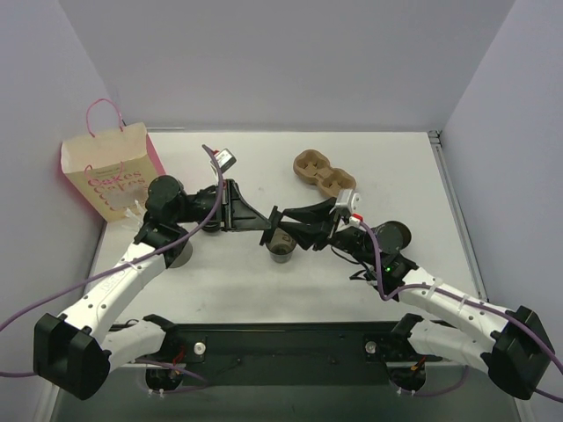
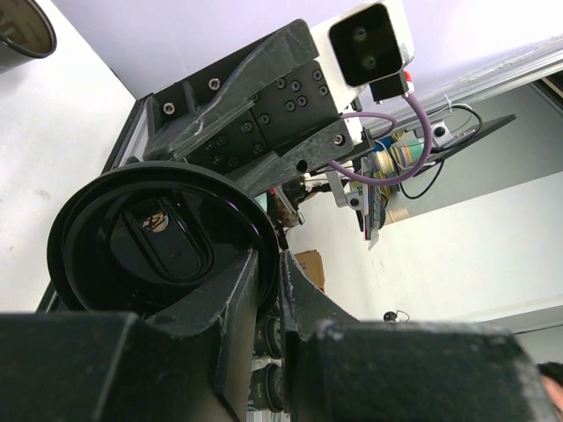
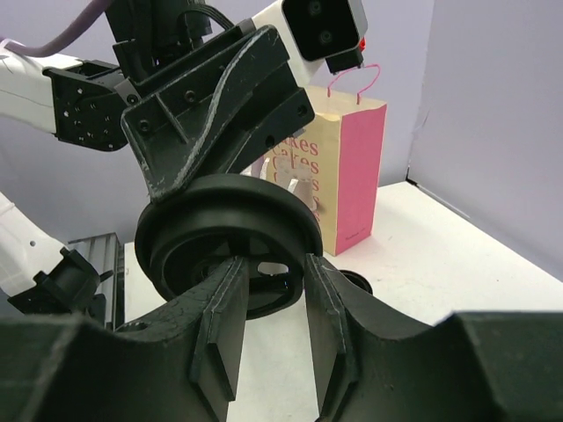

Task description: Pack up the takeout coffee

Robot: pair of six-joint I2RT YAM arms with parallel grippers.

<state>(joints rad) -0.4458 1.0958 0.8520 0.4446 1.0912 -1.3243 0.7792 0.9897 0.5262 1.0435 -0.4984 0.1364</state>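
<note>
A black plastic lid (image 2: pixel 158 237) hangs in the air above the table's middle, pinched by its rim in my left gripper (image 2: pixel 280 259), which is shut on it. In the right wrist view the lid (image 3: pixel 220 211) faces the camera. My right gripper (image 3: pixel 271 264) is open, its two fingers apart on either side of the lid's lower rim. From above, the two grippers meet tip to tip, left (image 1: pixel 253 216) and right (image 1: pixel 274 224). A lidless cup with a dark inside (image 1: pixel 282 248) stands just below them. The takeout coffee is this cup.
A cream and pink paper bag (image 1: pixel 110 171) stands at the far left by the wall. A brown cardboard cup carrier (image 1: pixel 324 173) lies at the back. Another dark cup (image 1: pixel 393 236) stands beside the right arm, and one (image 1: pixel 181 253) sits partly under the left arm.
</note>
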